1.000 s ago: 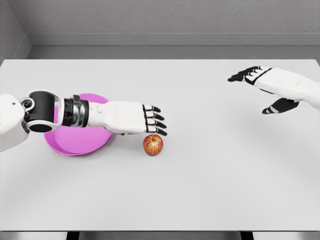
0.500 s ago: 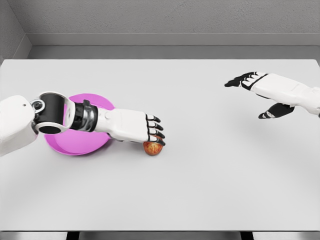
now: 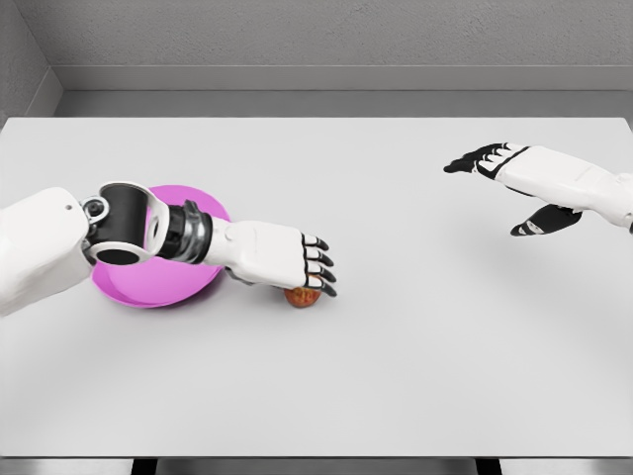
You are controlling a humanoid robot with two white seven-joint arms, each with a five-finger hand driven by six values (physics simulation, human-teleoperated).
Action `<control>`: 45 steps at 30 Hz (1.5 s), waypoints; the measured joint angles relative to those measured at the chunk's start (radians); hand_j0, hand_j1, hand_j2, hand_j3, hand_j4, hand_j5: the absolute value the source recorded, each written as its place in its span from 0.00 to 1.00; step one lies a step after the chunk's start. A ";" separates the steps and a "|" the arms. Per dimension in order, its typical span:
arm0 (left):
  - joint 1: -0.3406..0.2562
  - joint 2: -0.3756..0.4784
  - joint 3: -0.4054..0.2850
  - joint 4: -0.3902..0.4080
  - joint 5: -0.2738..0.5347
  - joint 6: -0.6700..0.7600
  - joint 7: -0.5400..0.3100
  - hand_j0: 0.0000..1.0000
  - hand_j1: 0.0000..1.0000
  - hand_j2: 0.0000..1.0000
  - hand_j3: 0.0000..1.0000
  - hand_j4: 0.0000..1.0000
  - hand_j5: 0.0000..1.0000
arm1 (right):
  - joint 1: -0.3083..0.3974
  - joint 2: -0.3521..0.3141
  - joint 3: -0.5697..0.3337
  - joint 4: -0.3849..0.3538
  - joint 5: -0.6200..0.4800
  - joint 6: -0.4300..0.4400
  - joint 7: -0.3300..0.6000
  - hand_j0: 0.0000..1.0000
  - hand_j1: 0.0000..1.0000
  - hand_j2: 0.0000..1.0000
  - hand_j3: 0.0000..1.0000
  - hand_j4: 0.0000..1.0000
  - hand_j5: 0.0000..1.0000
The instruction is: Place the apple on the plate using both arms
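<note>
Pink and shallow, the plate [image 3: 134, 289] lies at the bench's [image 3: 396, 346] left, much of it hidden behind the left forearm. Just right of it the left hand [image 3: 287, 259] lies palm-down over the apple [image 3: 303, 297], only a sliver showing beneath the fingers [image 3: 318, 265]; whether they grip it I cannot tell. Far right, the right hand [image 3: 519, 183] hovers spread and empty, its arm cut off by the edge.

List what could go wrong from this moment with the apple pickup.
1. The left hand covers the apple from above with fingers still extended; pressing down could roll it away across the table.
2. The left forearm crosses over the pink plate, so a sweep back might knock it.
3. The right hand hovers far off, open, unable to help steady anything.
</note>
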 measured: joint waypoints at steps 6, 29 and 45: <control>-0.002 -0.018 0.000 0.000 0.002 0.000 -0.019 1.00 1.00 1.00 1.00 1.00 1.00 | 0.000 0.000 0.000 0.000 0.000 0.000 0.000 1.00 1.00 1.00 1.00 1.00 1.00; -0.003 -0.063 -0.006 0.000 0.012 0.000 -0.050 0.73 0.73 0.73 0.73 0.73 0.73 | -0.002 0.003 0.002 -0.001 0.000 0.000 0.000 1.00 1.00 1.00 1.00 1.00 1.00; -0.006 -0.065 -0.022 0.005 0.008 0.006 -0.059 0.58 0.58 0.58 0.58 0.58 0.58 | -0.002 0.004 0.002 -0.001 0.000 0.000 0.000 1.00 1.00 1.00 1.00 1.00 1.00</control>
